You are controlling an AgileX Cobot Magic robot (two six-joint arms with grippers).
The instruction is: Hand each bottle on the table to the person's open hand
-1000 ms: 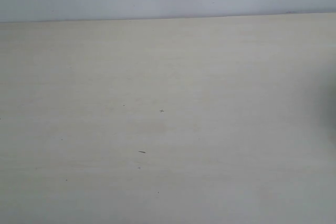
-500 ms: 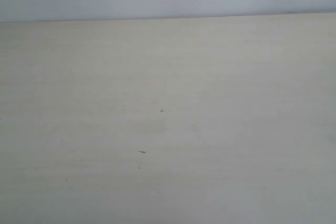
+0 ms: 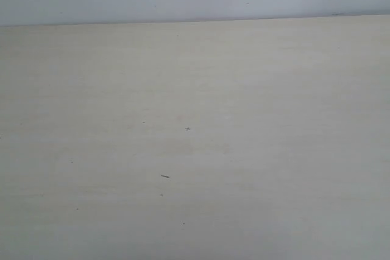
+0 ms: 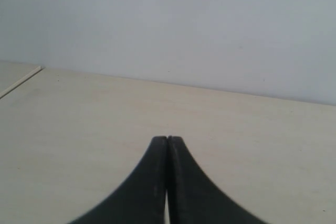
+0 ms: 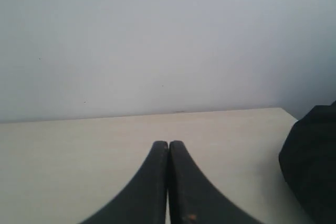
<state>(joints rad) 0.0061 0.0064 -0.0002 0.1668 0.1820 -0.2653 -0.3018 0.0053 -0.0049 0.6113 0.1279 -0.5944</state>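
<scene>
- Bottles: none shows in any of the three views, so their place cannot be told. Nothing stands ahead of either claw or between its tips.
- Left claw (image 4: 167, 139): the two dark fingers are pressed together tip to tip, gripping nothing. The bare table (image 4: 79, 108) runs ahead of it to a pale wall (image 4: 184, 24).
- Right claw (image 5: 168, 143): also closed on nothing, tips touching, with the same pale table ahead of it.
- Person's open hand: not visible in any view.
- Progress, as a judgement: no bottle is on the visible part of the table and both claws are empty. Either every bottle has been handed over or none has been set out yet, and the pictures cannot decide which. No handover is under way.
- Exterior view only: a wide sweep of the table with a few tiny dark specks (image 3: 164, 176). Neither arm nor claw appears in it.
- Right wrist view only: a black, blurred shape (image 5: 312, 166) off to one side of the right claw, by the table's edge. What it is cannot be told.
- Left wrist view only: a thin seam (image 4: 21, 81) in the surface, off to one side of the left claw.
</scene>
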